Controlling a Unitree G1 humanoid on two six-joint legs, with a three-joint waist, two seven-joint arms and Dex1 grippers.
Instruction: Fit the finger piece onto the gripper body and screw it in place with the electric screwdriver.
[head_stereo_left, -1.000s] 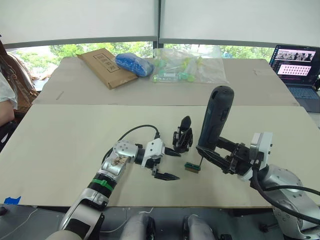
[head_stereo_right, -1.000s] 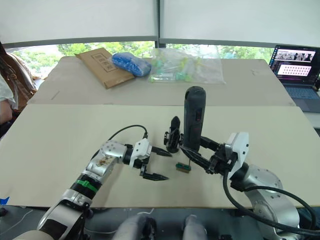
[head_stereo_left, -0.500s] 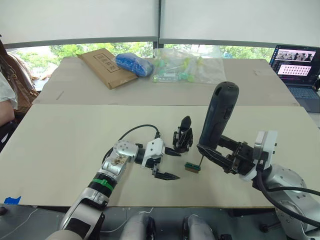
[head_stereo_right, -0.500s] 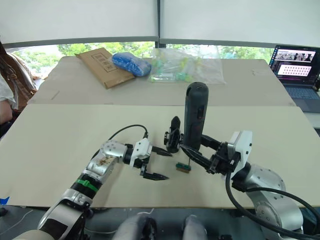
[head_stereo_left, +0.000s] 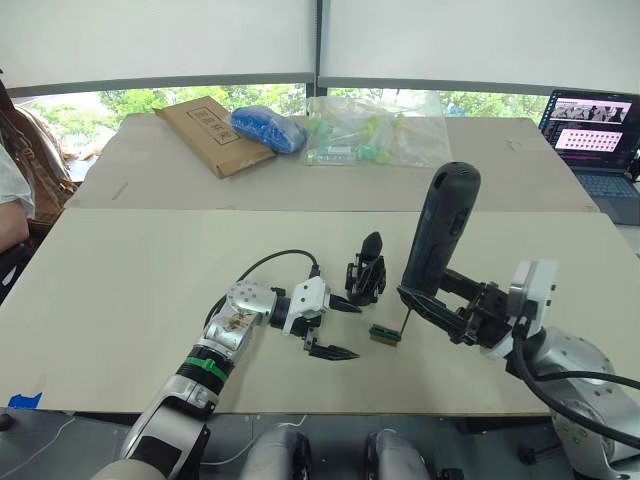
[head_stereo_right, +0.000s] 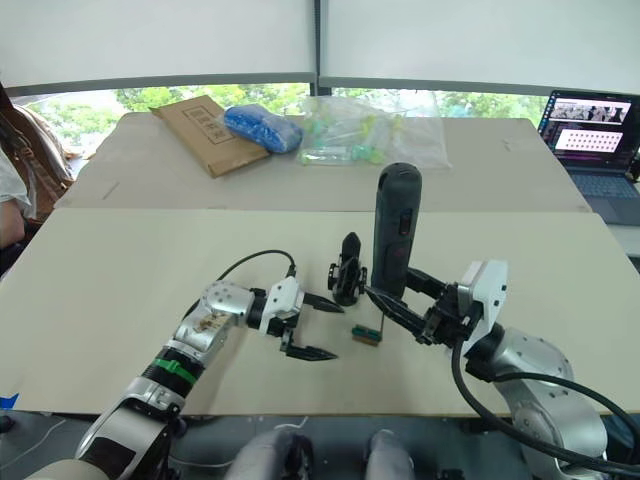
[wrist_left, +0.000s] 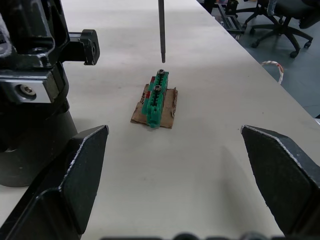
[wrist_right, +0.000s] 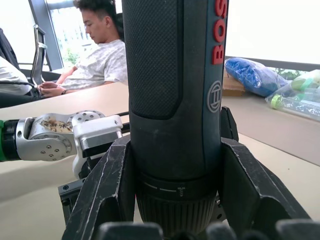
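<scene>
Between the right gripper's (head_stereo_left: 432, 307) fingers the screwdriver (head_stereo_left: 438, 235) stands nearly upright, clamped near its lower end, its bit (wrist_left: 161, 30) pointing down just above a small green block (head_stereo_left: 384, 334) that lies on a scrap of card on the table (head_stereo_left: 130, 290). Just left of that block is the left gripper (head_stereo_left: 335, 328), spread wide and holding nothing, one finger close to the gripper body (head_stereo_left: 366, 270). The body stands on its round base just behind that finger, its single pointed finger sticking up. I cannot make out the finger piece anywhere.

Farther back from both grippers, on a second table, a clear plastic bag (head_stereo_left: 375, 130) holds green and pale tubes or bottles, too small to tell apart. Left of it lie a blue bundle (head_stereo_left: 268, 128) and a flat brown box (head_stereo_left: 211, 134). Far right of the right gripper an open laptop (head_stereo_left: 598, 137) sits. A person (wrist_right: 92, 52) is seated beyond the left arm.
</scene>
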